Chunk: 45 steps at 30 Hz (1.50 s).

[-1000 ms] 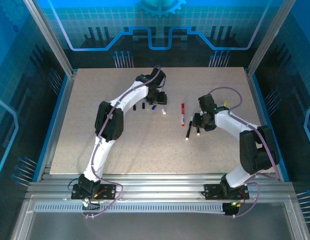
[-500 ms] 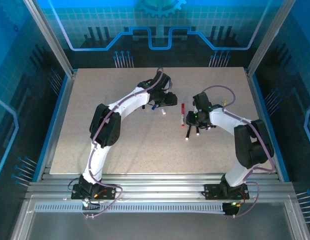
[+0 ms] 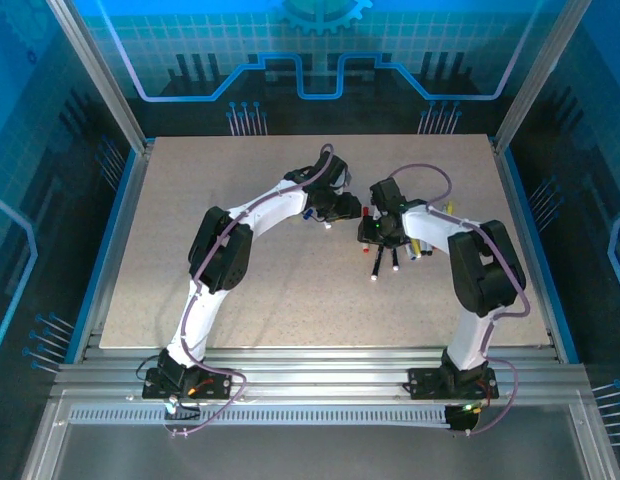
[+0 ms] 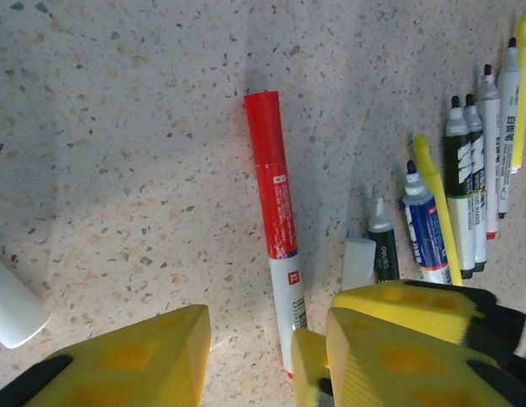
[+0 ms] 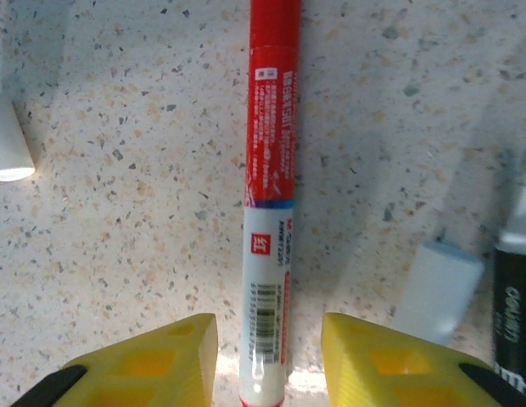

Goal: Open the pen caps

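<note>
A red marker [image 4: 280, 220] lies on the table with its red pen cap [image 4: 263, 136] on the far end. My right gripper [image 5: 267, 332] stands open astride the marker's white barrel [image 5: 267, 288], a gap showing on both sides. My left gripper [image 4: 267, 326] is open too, and the barrel's near end shows between its fingers in its wrist view, closer to the right one. In the top view the left gripper [image 3: 342, 208] is just left of the marker and the right gripper [image 3: 373, 226] is over it. Loose pen caps lie nearby: a white one [image 4: 13, 309] and a pale grey one [image 4: 359, 263].
Several uncapped markers and yellow highlighters [image 4: 467, 186] lie in a row to the right of the red marker. Two dark pens [image 3: 386, 262] lie just in front of the right gripper. The table [image 3: 190, 280] is speckled beige with metal rails around it.
The left gripper has swung right and the right gripper has moved left and farther back. The right one now stands over the red marker, the left one just left of it.
</note>
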Each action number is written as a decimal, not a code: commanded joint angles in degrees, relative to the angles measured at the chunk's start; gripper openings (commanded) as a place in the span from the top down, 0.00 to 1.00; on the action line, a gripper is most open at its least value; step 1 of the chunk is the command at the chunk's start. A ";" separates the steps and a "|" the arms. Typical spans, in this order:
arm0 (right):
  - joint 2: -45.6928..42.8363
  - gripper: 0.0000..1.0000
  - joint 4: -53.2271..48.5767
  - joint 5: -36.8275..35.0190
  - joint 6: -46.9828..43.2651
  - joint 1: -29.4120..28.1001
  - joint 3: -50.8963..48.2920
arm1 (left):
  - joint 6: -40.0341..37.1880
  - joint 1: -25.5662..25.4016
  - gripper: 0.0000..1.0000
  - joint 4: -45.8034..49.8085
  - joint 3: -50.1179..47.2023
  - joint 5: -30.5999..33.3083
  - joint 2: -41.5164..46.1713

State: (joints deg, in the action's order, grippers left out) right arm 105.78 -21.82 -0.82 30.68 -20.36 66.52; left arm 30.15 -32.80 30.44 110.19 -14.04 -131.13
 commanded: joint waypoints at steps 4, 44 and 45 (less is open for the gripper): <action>3.41 0.63 -1.53 -0.39 1.23 -1.54 2.71 | 0.78 -0.24 0.59 -0.90 -0.63 -1.25 -0.09; 5.58 1.00 -0.39 -1.99 0.67 -5.03 3.27 | 3.47 2.23 0.56 -6.51 -6.69 -1.97 3.35; 4.47 1.00 0.72 -0.99 0.95 -5.02 2.06 | 3.35 2.17 0.54 -6.99 -7.06 -1.72 3.67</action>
State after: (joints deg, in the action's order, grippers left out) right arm 111.26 -27.22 -8.36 31.46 -24.67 72.23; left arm 32.91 -30.85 25.21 104.64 -14.50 -131.07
